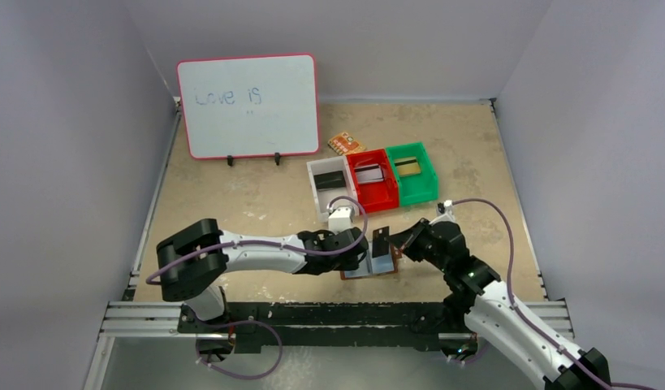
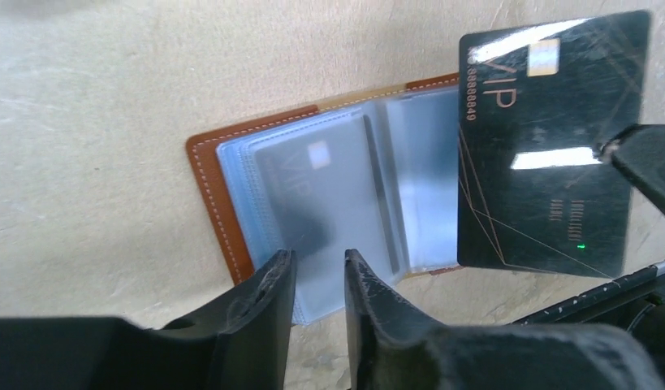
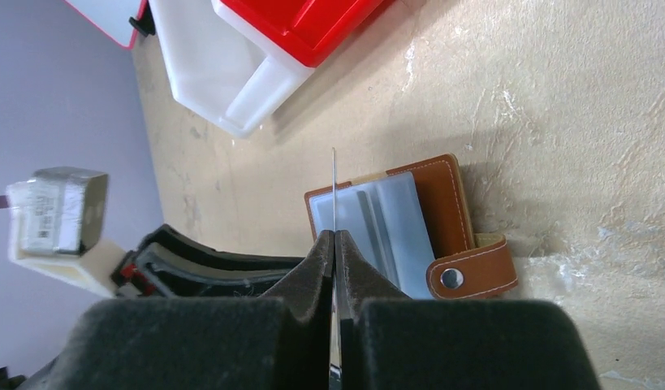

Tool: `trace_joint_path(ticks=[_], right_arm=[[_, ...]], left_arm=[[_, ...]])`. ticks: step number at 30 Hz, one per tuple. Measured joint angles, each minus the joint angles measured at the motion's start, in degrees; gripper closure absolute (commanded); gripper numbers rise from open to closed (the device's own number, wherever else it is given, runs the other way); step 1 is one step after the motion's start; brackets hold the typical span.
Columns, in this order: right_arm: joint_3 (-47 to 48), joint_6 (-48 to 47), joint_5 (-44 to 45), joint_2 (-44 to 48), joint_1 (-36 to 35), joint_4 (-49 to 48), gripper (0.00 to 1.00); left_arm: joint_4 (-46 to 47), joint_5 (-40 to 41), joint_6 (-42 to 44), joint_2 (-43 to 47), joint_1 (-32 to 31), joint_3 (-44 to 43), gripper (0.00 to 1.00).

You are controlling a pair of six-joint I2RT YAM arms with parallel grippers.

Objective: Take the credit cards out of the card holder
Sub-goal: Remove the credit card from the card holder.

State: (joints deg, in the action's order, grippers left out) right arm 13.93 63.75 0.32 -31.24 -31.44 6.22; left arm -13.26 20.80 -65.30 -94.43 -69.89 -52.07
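The brown card holder (image 2: 219,203) lies open on the table, its pale blue pockets facing up; it also shows in the top view (image 1: 369,266) and the right wrist view (image 3: 446,203), snap tab (image 3: 472,274) to the right. A card (image 2: 313,183) shows dimly inside a pocket. My left gripper (image 2: 313,268) hovers at the holder's near edge, jaws a little apart with nothing between them. My right gripper (image 3: 334,244) is shut on a black "VIP" credit card (image 2: 548,138), held tilted above the holder's right half and seen edge-on in its own view (image 3: 334,191).
White (image 1: 319,193), red (image 1: 376,197) and green (image 1: 420,191) bins stand behind the holder, each with a card inside. An orange patterned packet (image 1: 346,144) lies behind them. A whiteboard (image 1: 248,106) stands at the back left. The left arm's wrist (image 3: 191,264) is close to the right gripper.
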Motion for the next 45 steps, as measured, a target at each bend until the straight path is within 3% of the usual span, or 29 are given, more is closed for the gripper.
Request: trace_joint_path(ticks=[6, 15, 31, 38, 45], right_arm=[[0.22, -2.14, -1.57, -2.23, 0.0, -0.44, 1.0], [0.22, -7.21, -8.5, -5.31, 0.0, -7.76, 1.0], [1.68, -21.38, -29.22, -17.11, 0.0, -24.74, 1.0], [7.52, -25.44, -40.79, -21.7, 0.0, -28.87, 1.0], [12.2, -29.09, -48.41, -23.3, 0.0, -28.74, 1.0]], left_arm=[[-3.32, 1.6, 1.44, 7.08, 1.7, -0.2, 0.52], [1.79, -3.1, 6.12, 23.76, 14.27, 6.21, 0.45], [4.92, -40.96, 26.51, 20.44, 29.68, 4.74, 0.43], [4.5, -53.77, 31.5, 23.12, 30.88, 4.04, 0.44], [4.0, -60.98, 33.46, 24.13, 30.88, 3.74, 0.5]])
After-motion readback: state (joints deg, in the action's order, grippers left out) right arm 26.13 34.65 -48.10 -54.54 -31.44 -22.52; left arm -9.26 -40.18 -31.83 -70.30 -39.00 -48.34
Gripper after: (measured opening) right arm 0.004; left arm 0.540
